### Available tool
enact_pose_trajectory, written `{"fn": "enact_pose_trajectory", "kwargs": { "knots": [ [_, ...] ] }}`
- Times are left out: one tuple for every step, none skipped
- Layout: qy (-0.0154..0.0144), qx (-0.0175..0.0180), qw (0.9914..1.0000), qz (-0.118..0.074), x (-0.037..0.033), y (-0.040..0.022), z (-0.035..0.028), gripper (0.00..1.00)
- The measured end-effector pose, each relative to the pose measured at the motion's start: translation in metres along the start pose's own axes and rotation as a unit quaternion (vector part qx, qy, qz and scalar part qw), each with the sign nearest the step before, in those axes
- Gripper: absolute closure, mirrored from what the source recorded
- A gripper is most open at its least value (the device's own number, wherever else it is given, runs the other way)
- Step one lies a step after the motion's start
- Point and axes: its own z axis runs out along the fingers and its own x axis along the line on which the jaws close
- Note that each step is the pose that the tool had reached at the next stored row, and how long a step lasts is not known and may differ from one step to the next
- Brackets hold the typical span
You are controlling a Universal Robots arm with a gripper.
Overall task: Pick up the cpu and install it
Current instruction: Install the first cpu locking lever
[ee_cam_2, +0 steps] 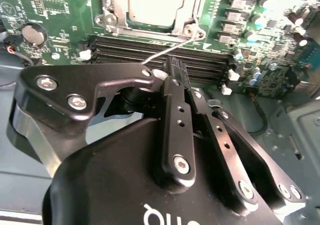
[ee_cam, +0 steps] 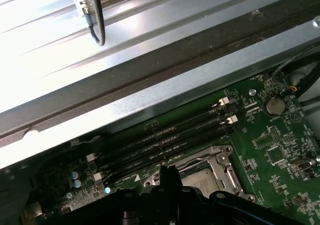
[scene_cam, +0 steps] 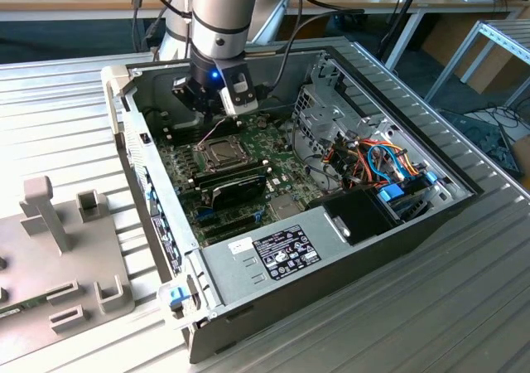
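Note:
The cpu [scene_cam: 221, 151] lies flat in its socket on the green motherboard [scene_cam: 186, 170], its dull silver top showing inside the metal socket frame [ee_cam_2: 187, 15]. Both wrist views show it too: cpu [ee_cam_2: 155, 2], cpu [ee_cam: 199, 179]. My gripper [scene_cam: 209, 114] hangs just above the board, behind the socket and over the memory slots [ee_cam_2: 150, 50]. The black fingers [ee_cam_2: 172, 85] are pressed together at the tips. The socket's thin wire lever [ee_cam_2: 172, 47] sticks out and ends right beside the tips; I cannot tell whether it is pinched.
The open computer case [scene_cam: 397, 224] lies on a ribbed metal table [scene_cam: 464, 307]. Inside it are a power supply [scene_cam: 281, 249], a drive cage [scene_cam: 327, 112], coloured cables [scene_cam: 377, 162] and a black card [scene_cam: 236, 189]. A grey fixture [scene_cam: 66, 249] stands at the exterior view's left.

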Motion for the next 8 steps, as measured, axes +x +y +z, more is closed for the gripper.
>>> {"fn": "enact_pose_trajectory", "kwargs": {
  "knots": [
    [0.0008,-0.0012,1.0,-0.001,-0.0014,0.0005,0.0004,0.89],
    [0.0014,-0.0023,0.99999,-0.002,-0.0021,0.0007,0.0008,0.89],
    [0.0019,-0.0034,0.99999,-0.002,-0.0024,0.0009,0.001,0.89],
    [0.003,-0.0055,0.99998,-0.003,-0.0027,0.0009,0.0012,0.89],
    [0.0042,-0.0077,0.99995,-0.004,-0.0028,0.001,0.0013,0.89],
    [0.0053,-0.0099,0.99992,-0.006,-0.0029,0.001,0.0015,0.89],
    [0.0061,-0.0114,0.9999,-0.006,-0.0029,0.001,0.0016,0.89],
    [0.0069,-0.0128,0.99986,-0.008,-0.0029,0.001,0.0019,0.89]
  ]
}}
